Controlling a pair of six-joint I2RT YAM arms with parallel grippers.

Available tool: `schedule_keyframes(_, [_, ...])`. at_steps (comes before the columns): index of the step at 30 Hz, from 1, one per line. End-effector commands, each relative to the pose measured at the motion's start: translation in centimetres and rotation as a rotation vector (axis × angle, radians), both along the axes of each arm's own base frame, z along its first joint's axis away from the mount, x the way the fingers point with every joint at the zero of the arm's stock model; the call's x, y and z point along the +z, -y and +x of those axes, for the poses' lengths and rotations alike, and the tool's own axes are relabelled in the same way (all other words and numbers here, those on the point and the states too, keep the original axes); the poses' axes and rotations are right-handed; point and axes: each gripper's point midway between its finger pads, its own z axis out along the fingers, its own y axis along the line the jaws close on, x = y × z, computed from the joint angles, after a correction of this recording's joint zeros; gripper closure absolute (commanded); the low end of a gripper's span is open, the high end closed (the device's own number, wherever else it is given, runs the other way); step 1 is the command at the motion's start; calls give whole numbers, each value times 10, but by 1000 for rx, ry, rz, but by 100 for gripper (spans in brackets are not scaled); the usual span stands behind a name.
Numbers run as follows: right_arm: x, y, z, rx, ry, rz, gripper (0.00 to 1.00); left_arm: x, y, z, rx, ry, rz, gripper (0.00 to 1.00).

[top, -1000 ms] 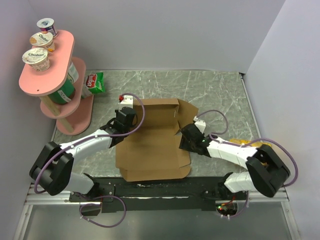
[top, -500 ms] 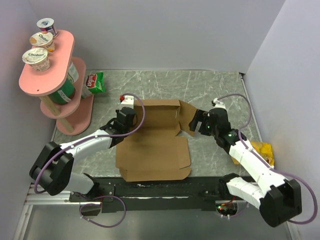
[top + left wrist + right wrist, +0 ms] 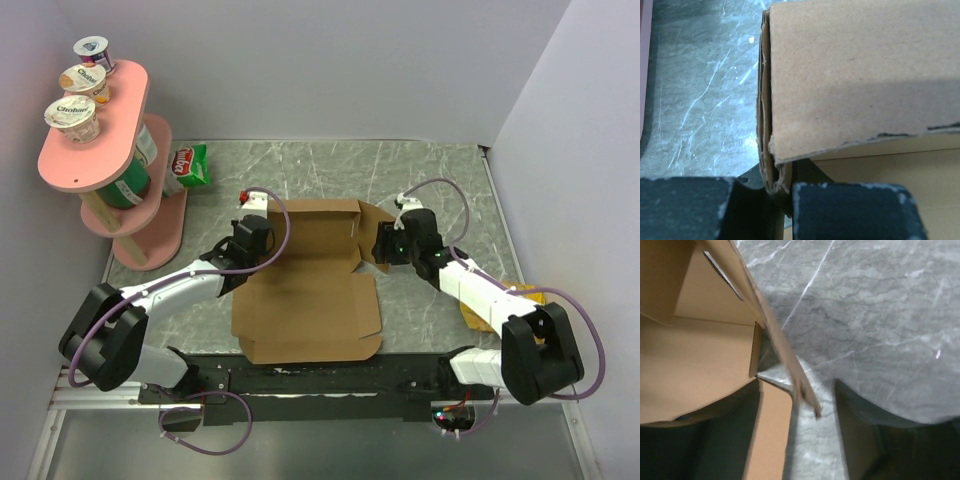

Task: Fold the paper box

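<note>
Grey marbled table (image 3: 430, 180) carries the box (image 3: 310, 300) at its middle, lying open between the arms; from above both sets of fingertips are hidden under the wrists, and each wrist camera catches a large stretch of the cardboard. Left pincer (image 3: 779, 202) is clamped on the doubled wall at the box's left rear corner. Right pincer (image 3: 812, 440) stands apart astride the raised right flap (image 3: 772, 335), whose thin edge is blurred; whether either finger touches it I cannot tell.

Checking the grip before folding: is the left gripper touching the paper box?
Touching. Left wrist view: the left gripper pinches a folded edge of the paper box between its jaws.
</note>
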Motion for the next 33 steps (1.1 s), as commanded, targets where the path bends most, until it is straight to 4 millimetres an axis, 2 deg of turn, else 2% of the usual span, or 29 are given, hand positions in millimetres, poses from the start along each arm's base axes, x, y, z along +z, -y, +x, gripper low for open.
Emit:
schedule_keyframes(1, [20, -11, 18, 47, 91, 10, 55, 4, 1, -2, -23, 3, 17, 99])
schedule_keyframes(4, [27, -20, 13, 30, 78, -13, 75, -1, -4, -2, 6, -12, 46, 99])
schedule_keyframes(9, [34, -32, 9, -17, 40, -23, 77, -4, -6, -2, 41, -13, 77, 99])
schedule_keyframes(16, [30, -56, 1, -76, -23, 5, 77, -3, -1, -5, 52, -11, 62, 99])
schedule_keyframes(21, [12, -81, -16, -42, -29, -54, 78, -2, 11, -3, 27, -17, 18, 99])
schedule_keyframes(25, [4, -88, -26, -81, -12, -97, 79, -4, 16, -6, 20, -19, 18, 99])
schedule_keyframes(33, [-15, -99, -20, -176, 52, -207, 77, -15, 19, -15, 14, -14, 22, 99])
